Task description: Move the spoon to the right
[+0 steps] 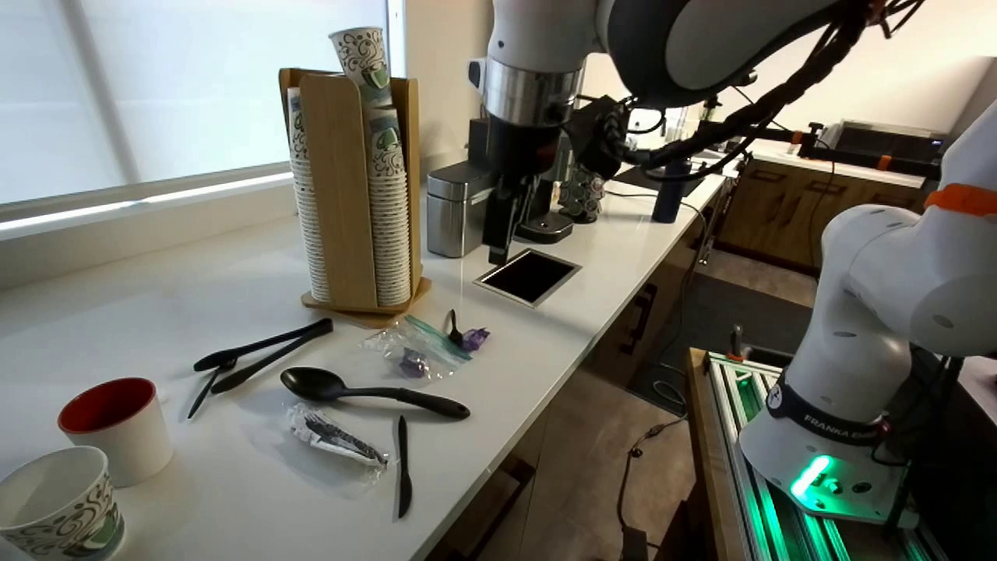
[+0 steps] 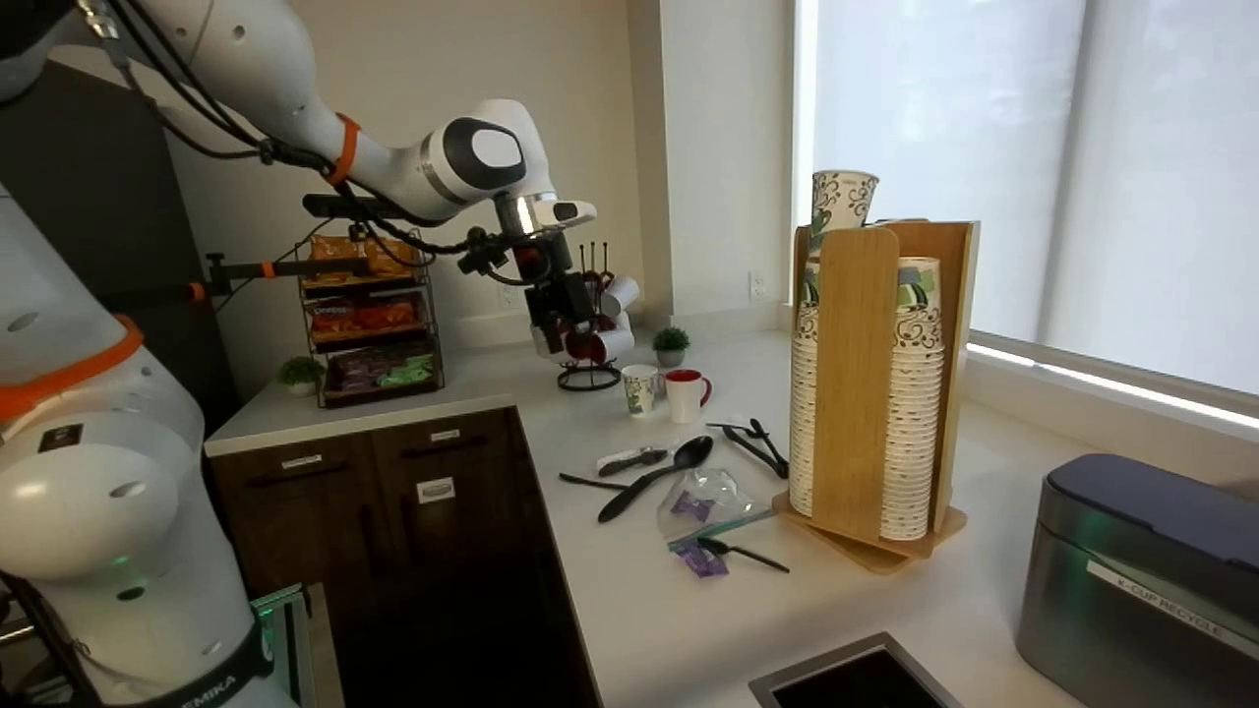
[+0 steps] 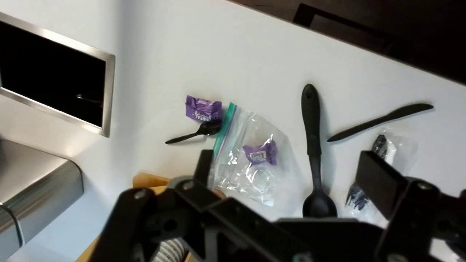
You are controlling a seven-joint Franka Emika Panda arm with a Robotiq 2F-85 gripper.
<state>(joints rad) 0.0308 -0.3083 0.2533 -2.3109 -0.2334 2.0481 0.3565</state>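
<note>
The gripper (image 3: 291, 175) is being held wide, empty; the spoon (image 3: 314, 147) is being supported by the counter (image 3: 174, 47) near its floor-side edge; snagging of the bag (image 3: 253, 178) or knife (image 3: 386, 117) beside it is being risked by any off-centre descent

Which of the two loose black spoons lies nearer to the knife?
The large spoon, lying between the bag and the knife; the small spoon lies at the bag's green edge, farther from the knife.
</note>
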